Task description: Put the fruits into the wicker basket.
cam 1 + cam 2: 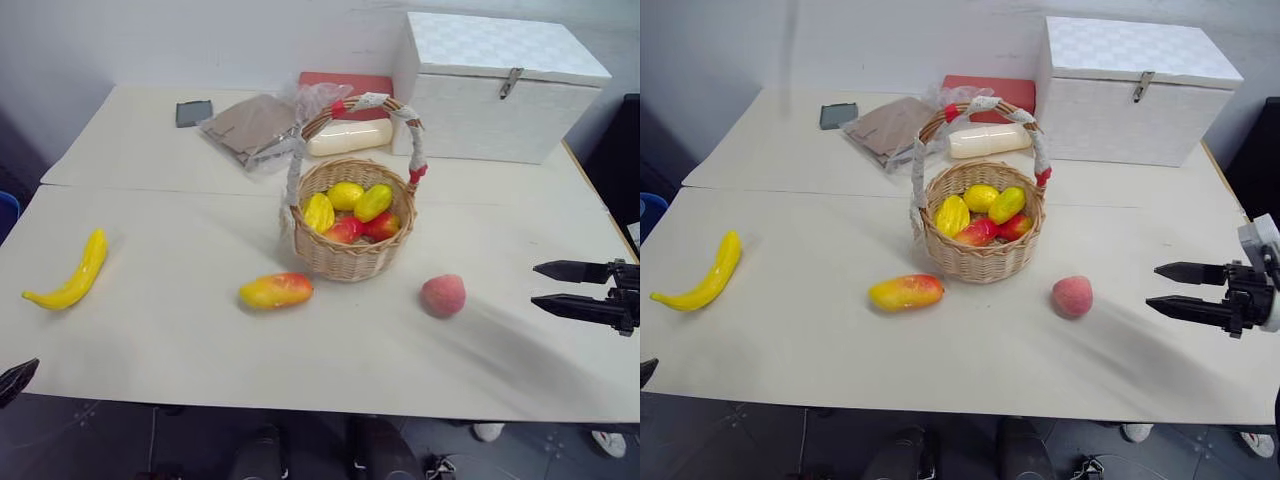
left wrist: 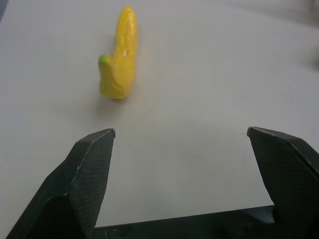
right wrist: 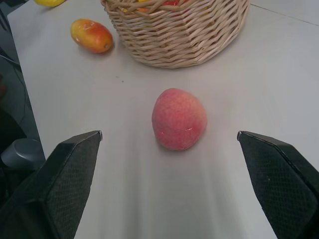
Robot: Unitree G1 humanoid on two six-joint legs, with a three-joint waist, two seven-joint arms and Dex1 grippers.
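The wicker basket (image 1: pixel 350 250) stands mid-table and holds several yellow and red fruits. A banana (image 1: pixel 72 275) lies at the table's left, a mango (image 1: pixel 276 290) just left of the basket's front, a peach (image 1: pixel 442 296) to its front right. My right gripper (image 1: pixel 538 285) hovers open at the table's right edge, pointing at the peach (image 3: pixel 179 118) with a gap between them. My left gripper (image 2: pixel 180 132) is open near the front left corner, facing the banana (image 2: pixel 119 55) from a distance; one fingertip (image 1: pixel 18 380) shows at the head view's lower left.
A white woven box (image 1: pixel 495 85) stands at the back right. Behind the basket lie a red box (image 1: pixel 345 85), a cream packet (image 1: pixel 348 137), a plastic bag (image 1: pixel 255 128) and a dark phone-like item (image 1: pixel 193 112).
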